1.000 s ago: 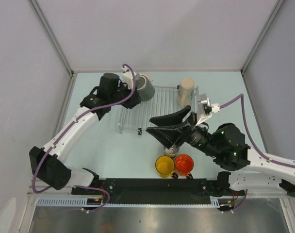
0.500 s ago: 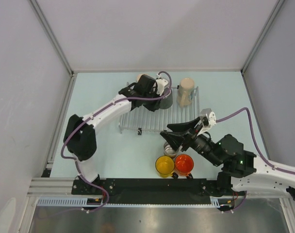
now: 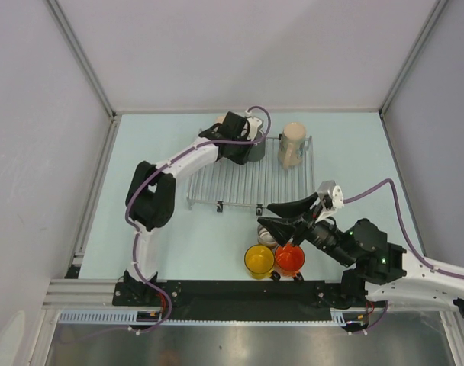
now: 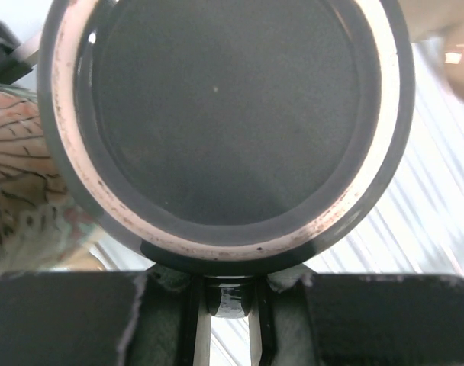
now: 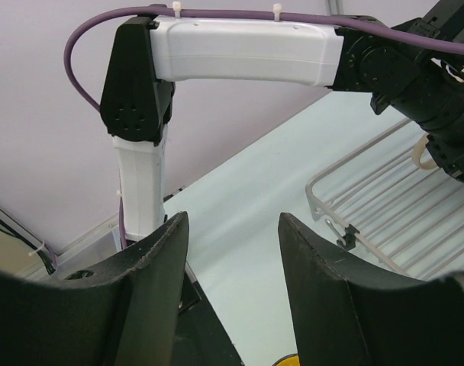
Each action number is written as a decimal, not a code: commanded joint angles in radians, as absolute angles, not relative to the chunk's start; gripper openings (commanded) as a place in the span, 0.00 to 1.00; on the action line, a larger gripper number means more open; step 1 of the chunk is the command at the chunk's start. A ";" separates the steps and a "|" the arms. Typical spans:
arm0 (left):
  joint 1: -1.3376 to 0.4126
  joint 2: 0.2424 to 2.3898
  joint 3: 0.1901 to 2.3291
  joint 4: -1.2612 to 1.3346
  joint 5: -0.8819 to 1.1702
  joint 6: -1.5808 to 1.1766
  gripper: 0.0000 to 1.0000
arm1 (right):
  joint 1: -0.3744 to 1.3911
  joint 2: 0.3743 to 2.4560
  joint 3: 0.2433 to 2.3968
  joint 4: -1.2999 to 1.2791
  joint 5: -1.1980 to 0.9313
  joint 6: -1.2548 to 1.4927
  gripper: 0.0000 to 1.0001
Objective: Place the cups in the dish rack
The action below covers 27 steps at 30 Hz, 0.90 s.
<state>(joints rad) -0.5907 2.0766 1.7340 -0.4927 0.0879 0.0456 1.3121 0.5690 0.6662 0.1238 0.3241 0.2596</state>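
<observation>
My left gripper (image 3: 245, 145) is shut on the handle of the dark green-black cup (image 3: 256, 149), holding it over the back of the dish rack (image 3: 224, 179). The cup's round base (image 4: 224, 114) fills the left wrist view, with its handle between my left gripper's (image 4: 226, 305) jaws. A plain cream cup (image 3: 292, 145) sits on the rack's back right. The patterned cream cup (image 4: 18, 183) is beside the dark one. My right gripper (image 3: 265, 214) is open and empty above the steel cup (image 3: 267, 238). The yellow cup (image 3: 259, 261) and orange cup (image 3: 290, 259) stand on the table near the front.
The right wrist view shows its open gripper (image 5: 232, 259), the rack's near corner (image 5: 369, 206) with a black clip, and the left arm's white link (image 5: 240, 49) across the top. Enclosure walls ring the table.
The left arm swung the dark cup rightward along the rack's back, toward the cream cup. The right gripper drew back off the rack toward the front cups.
</observation>
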 commanded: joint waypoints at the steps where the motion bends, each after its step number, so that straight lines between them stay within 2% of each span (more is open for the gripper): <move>1: -0.586 2.091 1.821 -0.397 0.074 0.048 0.01 | 1.307 0.537 0.650 0.150 0.310 0.241 0.55; 23: -0.614 2.181 1.750 -0.327 0.106 0.028 0.01 | 1.253 0.483 0.589 0.158 0.281 0.267 0.55; 24: -0.615 2.180 1.752 -0.328 0.103 0.029 0.14 | 1.252 0.482 0.589 0.156 0.278 0.267 0.56; 25: -0.617 2.177 1.753 -0.331 0.098 0.029 0.22 | 1.249 0.482 0.588 0.153 0.279 0.268 0.56; 26: -0.618 2.174 1.753 -0.333 0.094 0.032 0.38 | 1.246 0.482 0.588 0.152 0.278 0.270 0.56; 27: -0.620 2.171 1.750 -0.334 0.077 0.034 0.45 | 1.246 0.482 0.588 0.149 0.275 0.271 0.56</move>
<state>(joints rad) -0.6056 2.1849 1.7405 -0.3706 0.0875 0.0322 1.2533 0.4892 0.5888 0.1318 0.2916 0.2615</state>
